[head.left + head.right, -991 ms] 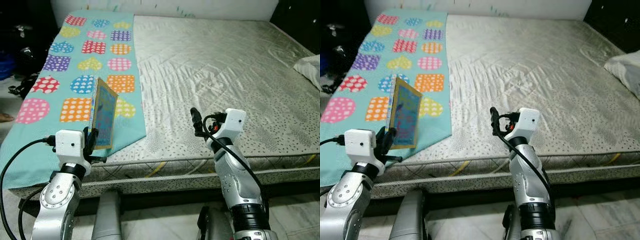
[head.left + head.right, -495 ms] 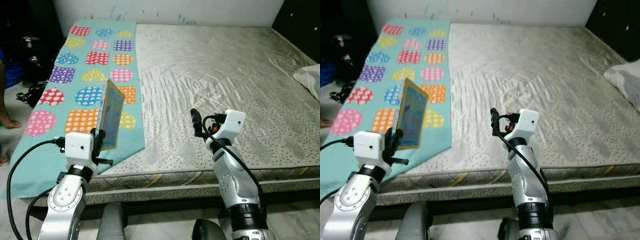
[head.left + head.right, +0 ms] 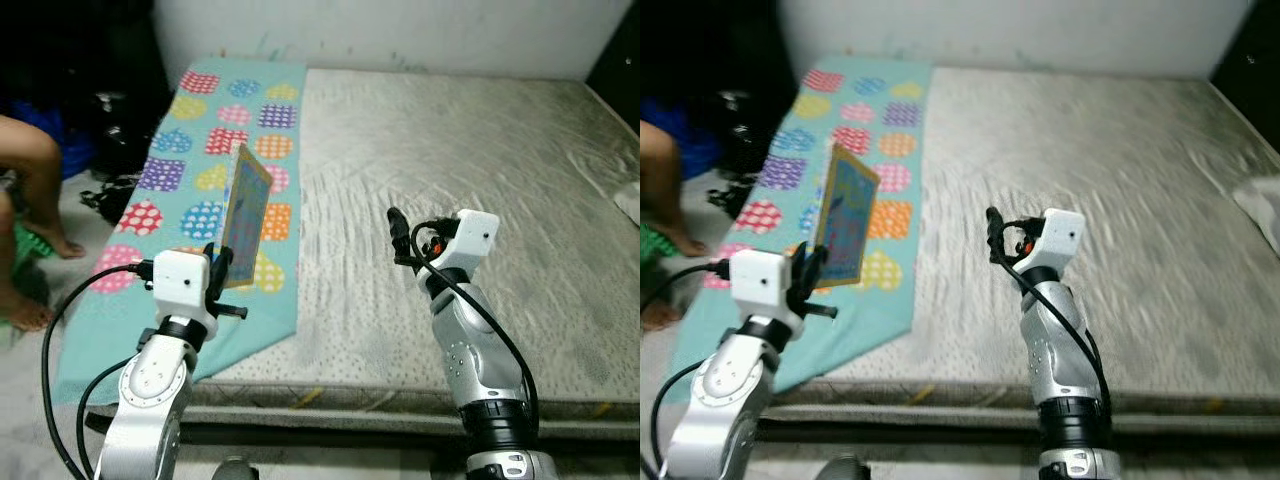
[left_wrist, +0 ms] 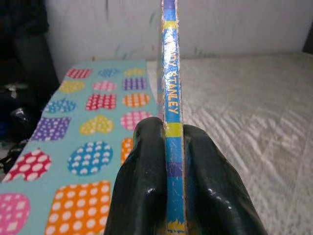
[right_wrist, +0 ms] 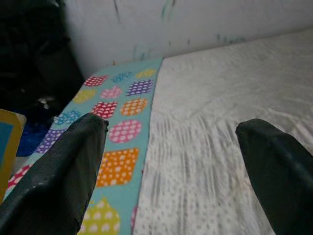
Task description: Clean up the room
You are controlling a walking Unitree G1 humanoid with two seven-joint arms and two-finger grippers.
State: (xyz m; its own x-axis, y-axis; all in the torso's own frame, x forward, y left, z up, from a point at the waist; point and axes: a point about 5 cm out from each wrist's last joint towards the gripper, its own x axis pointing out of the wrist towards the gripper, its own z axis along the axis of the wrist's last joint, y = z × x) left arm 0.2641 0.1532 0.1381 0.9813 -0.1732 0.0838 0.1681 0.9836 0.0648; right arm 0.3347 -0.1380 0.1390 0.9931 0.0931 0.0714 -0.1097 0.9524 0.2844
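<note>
A wide bed [image 3: 470, 170] with a grey patterned mattress is in front of the robot. A teal cloth [image 3: 210, 160] with coloured dotted shapes covers the bed's left side and hangs over the front edge. On the floor at the far left are a person's bare legs [image 3: 30, 200], and behind them are dark things that I cannot name. At the right edge of the bed a bit of a white pillow [image 3: 630, 200] is visible. Nothing stands between the grippers and the bed.

The left gripper [image 3: 218, 275] is raised above the front part of the teal cloth. Its two black fingers [image 4: 146, 186] are pressed on both sides of a thin book [image 3: 245, 215], near the book's lower edge. The book stands upright in the air and does not touch the bed.

The right gripper [image 3: 397, 235] is raised above the middle of the mattress. Its fingers [image 5: 58, 171] are wide apart and hold nothing.

The book has a yellow border on the cover and a blue picture inside. The spine is blue with yellow bands and yellow letters on it.
</note>
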